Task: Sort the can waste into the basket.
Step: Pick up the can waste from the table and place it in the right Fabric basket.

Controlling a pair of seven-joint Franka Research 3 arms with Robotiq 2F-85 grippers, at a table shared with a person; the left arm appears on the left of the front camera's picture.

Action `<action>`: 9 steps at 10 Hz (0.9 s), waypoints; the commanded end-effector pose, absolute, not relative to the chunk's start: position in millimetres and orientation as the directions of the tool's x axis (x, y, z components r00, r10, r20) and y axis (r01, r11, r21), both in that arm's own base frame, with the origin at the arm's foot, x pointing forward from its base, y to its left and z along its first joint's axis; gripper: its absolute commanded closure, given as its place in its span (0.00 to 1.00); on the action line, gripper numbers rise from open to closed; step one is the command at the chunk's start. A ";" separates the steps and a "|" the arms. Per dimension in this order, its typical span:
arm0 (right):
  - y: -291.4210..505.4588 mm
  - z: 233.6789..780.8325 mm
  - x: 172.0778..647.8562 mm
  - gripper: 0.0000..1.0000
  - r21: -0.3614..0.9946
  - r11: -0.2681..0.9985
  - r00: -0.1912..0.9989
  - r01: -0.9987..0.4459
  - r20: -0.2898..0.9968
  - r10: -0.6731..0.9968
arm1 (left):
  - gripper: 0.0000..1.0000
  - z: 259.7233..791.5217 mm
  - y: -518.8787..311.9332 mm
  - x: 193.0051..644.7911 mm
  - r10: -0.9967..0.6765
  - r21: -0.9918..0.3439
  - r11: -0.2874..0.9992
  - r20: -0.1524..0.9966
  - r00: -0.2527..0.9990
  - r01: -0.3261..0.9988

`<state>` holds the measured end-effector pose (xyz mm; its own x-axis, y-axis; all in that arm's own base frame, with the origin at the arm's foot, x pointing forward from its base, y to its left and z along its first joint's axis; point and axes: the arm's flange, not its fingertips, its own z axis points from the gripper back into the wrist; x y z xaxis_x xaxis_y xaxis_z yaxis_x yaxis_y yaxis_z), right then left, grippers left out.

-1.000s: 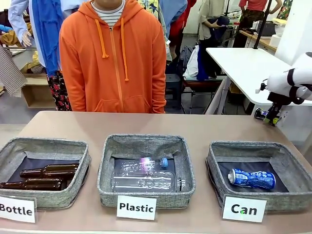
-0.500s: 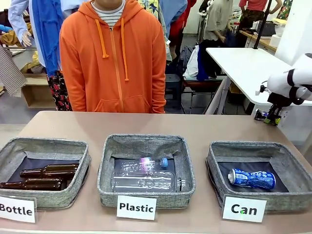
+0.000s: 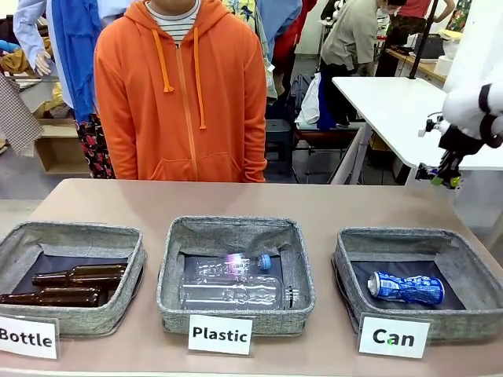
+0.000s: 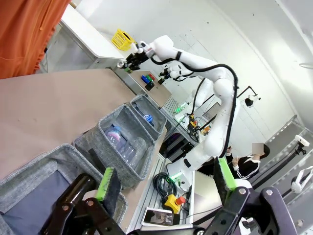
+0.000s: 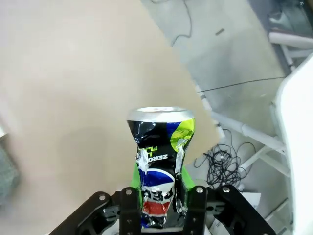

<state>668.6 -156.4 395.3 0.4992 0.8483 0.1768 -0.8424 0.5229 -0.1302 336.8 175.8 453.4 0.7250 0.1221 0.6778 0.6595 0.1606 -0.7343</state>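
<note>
Now that the right pincer, clamped on a crushed black can, has risen slightly past the tabletop's far right corner, it's prob. set to carry over to the Can basket, w/ a blue can already inside; left pincer hangs apart, holding nothing.

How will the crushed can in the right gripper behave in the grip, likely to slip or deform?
The crushed can is pinched at its creased waist by the right gripper, so it probably sits fairly securely. Its walls look thin and already buckled, so it would likely dent further under pressure. It looks empty and light for its size. Once dropped, its uneven shape should keep it from rolling far.
</note>
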 end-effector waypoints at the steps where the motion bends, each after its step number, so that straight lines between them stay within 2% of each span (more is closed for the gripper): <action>1: -124.6 443.2 573.8 0.83 -0.069 0.422 0.399 -0.904 0.216 0.891 | 0.00 455.0 175.1 334.0 0.114 -0.734 0.165 0.677 0.727 0.658; 5: -75.7 461.9 435.5 0.83 0.044 0.307 0.306 -0.951 0.298 0.904 | 0.00 455.0 175.1 334.0 0.114 -0.734 0.165 0.677 0.727 0.658; 6: -62.4 457.0 403.3 0.83 0.025 0.363 0.354 -0.932 0.295 0.888 | 0.00 455.0 175.1 334.0 0.114 -0.734 0.165 0.677 0.727 0.658; 7: -52.2 449.3 376.4 0.83 0.014 0.478 0.463 -0.879 0.270 0.844 | 0.00 455.0 175.1 334.0 0.114 -0.734 0.165 0.677 0.727 0.658; 9: -48.3 436.5 350.2 0.83 -0.049 0.467 0.431 -0.883 0.313 0.846 | 0.00 455.0 175.1 334.0 0.114 -0.734 0.165 0.677 0.727 0.658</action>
<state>355.8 -53.6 440.1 0.4229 0.8494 0.3156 -0.8961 0.4439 0.0059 336.7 175.8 453.4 0.7250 0.1220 0.6778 0.6595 0.1605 -0.7344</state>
